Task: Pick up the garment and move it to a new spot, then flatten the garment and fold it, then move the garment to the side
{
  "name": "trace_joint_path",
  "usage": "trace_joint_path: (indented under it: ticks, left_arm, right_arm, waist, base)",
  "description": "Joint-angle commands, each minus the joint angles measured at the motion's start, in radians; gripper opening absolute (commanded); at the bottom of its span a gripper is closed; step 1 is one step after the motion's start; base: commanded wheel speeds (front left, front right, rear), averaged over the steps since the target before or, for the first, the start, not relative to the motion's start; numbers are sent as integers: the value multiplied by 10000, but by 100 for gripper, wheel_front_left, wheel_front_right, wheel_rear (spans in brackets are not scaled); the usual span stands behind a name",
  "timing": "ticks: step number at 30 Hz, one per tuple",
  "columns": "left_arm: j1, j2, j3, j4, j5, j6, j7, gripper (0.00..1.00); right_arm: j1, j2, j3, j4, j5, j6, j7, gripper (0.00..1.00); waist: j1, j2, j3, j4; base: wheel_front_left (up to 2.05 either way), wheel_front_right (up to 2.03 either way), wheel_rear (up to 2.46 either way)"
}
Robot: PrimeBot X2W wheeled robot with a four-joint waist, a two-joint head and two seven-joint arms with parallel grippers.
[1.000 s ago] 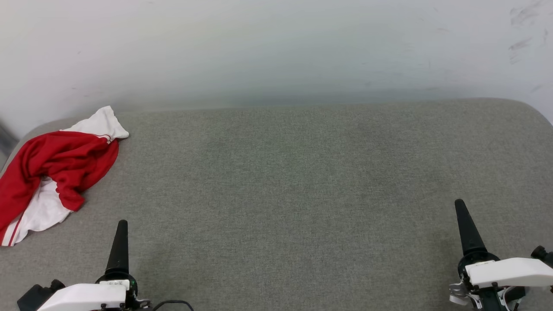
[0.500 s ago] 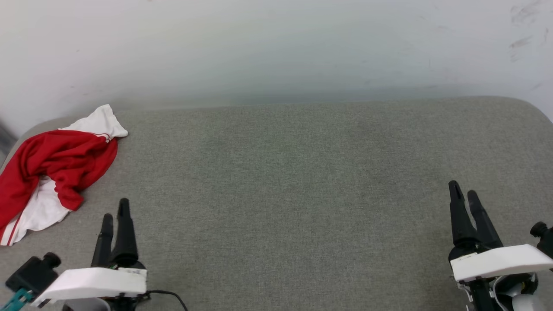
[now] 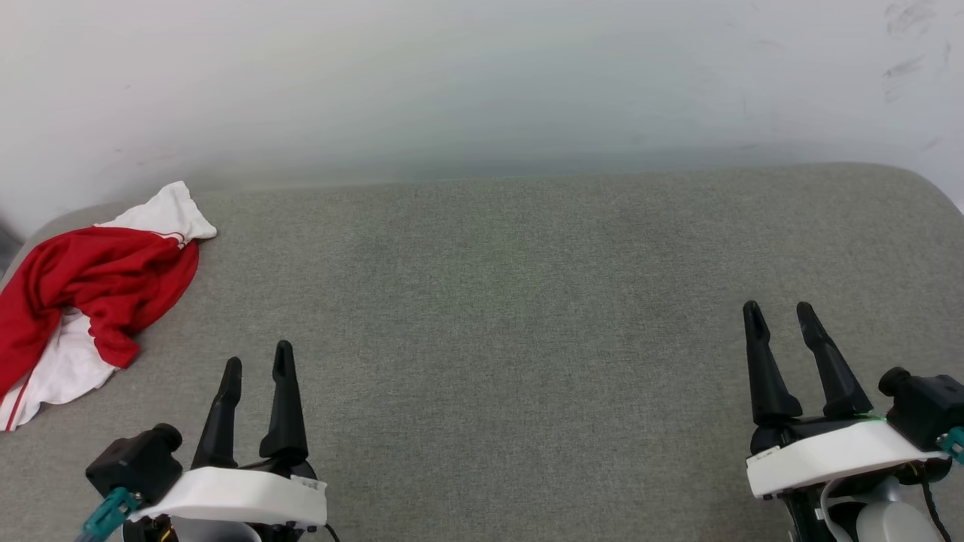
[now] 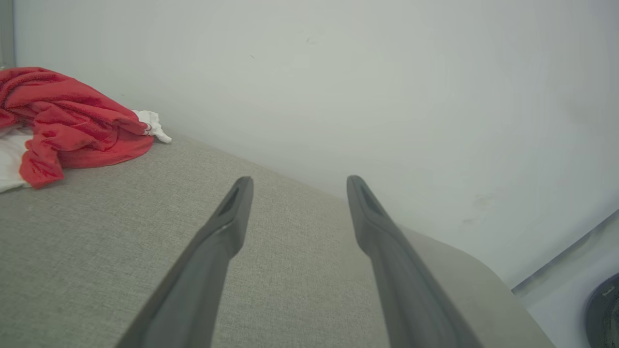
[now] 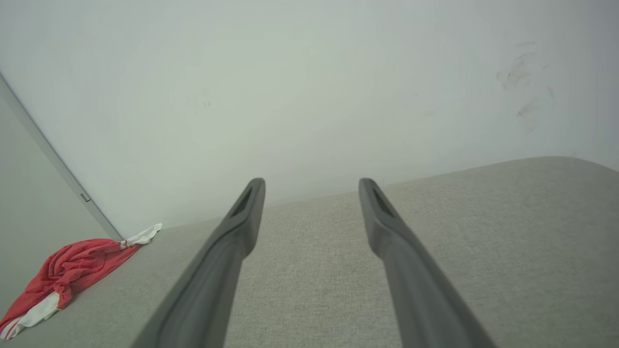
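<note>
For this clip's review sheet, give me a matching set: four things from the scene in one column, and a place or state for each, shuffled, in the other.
Things:
1. garment
2. left gripper
3. right gripper
4. wall

Places or states:
A. lower right of the head view, jaws open, empty
B. pale, with dark scuffs at its upper right
C. crumpled at the left end of the grey upholstered surface
D. lower left of the head view, jaws open, empty

Pairs: 1-C, 2-D, 3-A, 4-B
</note>
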Motion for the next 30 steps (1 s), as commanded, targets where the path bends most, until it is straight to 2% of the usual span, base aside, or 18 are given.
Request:
trace_joint_path:
  ticks: [1, 8, 15, 21, 26, 30]
  left_arm:
    - [40, 135, -125, -125, 396, -24, -121, 100]
    - [-12, 514, -851, -196, 1504, 459, -305, 100]
    - [-82, 1066, -1822, -119, 2418, 1413, -478, 100]
    - [-119, 1447, -2548, 24, 2775, 2080, -623, 100]
    - [-93, 1446, -2688, 66, 2759, 2154, -732, 100]
    - [91, 1185, -2401, -26, 2517, 1692, -814, 100]
  right_arm:
    - [-35, 8, 74, -194, -429, 0, -98, 100]
    - [0, 10, 191, -61, -1569, 0, -286, 100]
    - [-33, 11, 265, -6, -2506, 0, -460, 100]
    - [-62, 14, 347, 25, -3254, 0, -590, 100]
    - [-30, 15, 378, 42, -3740, 0, -710, 100]
    - [-23, 15, 413, 34, -3848, -1, -795, 100]
  waist:
    - [0, 0, 15, -9]
    - [0, 0, 84, -39]
    - [0, 0, 131, -80]
    - [0, 0, 159, -104]
    - [0, 0, 184, -124]
    - [0, 0, 201, -132]
  base:
    - [0, 0, 0]
    - [0, 0, 0]
    - [0, 0, 0]
    - [0, 0, 0]
    - [0, 0, 0]
    - [0, 0, 0]
